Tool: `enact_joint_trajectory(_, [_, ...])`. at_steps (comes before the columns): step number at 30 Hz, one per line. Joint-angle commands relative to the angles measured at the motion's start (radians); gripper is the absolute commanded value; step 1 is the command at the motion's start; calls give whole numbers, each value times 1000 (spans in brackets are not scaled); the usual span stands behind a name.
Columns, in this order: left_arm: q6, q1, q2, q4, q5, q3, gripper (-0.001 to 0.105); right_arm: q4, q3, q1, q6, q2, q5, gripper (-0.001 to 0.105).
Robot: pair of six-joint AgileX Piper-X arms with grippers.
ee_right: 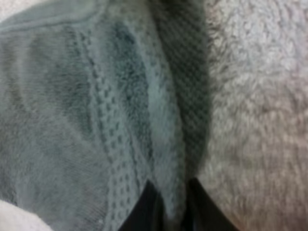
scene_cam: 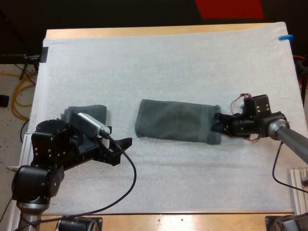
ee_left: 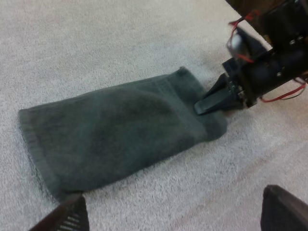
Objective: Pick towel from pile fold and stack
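The right gripper (scene_cam: pixel 217 123) is clenched on the flat towel (scene_cam: pixel 175 120). Its two black fingers (ee_right: pixel 144 209) pinch a ridge of the towel's hem from both sides, at the towel's 3 o'clock end in the high view. From that grip the towel stretches away toward 9 o'clock as a long, flattened dark grey-green strip, lying near the middle of the white mat (scene_cam: pixel 168 57) with its far short edge free. The left gripper (scene_cam: pixel 122 148) is released: its fingers stand well apart and clear of any cloth. It points at the mat from about 8 o'clock of the flat towel, near its free end but not touching it. A second towel (scene_cam: pixel 94 111), folded, lies at 9 o'clock of the flat one, apart from it and partly hidden by the left arm. The mat covers most of the wooden table (scene_cam: pixel 192 221).
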Motion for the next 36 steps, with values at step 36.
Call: enact_joint_trajectory(36, [-10, -4, 2, 1, 14, -6, 70, 224, -221, 219, 2, -51, 261, 0])
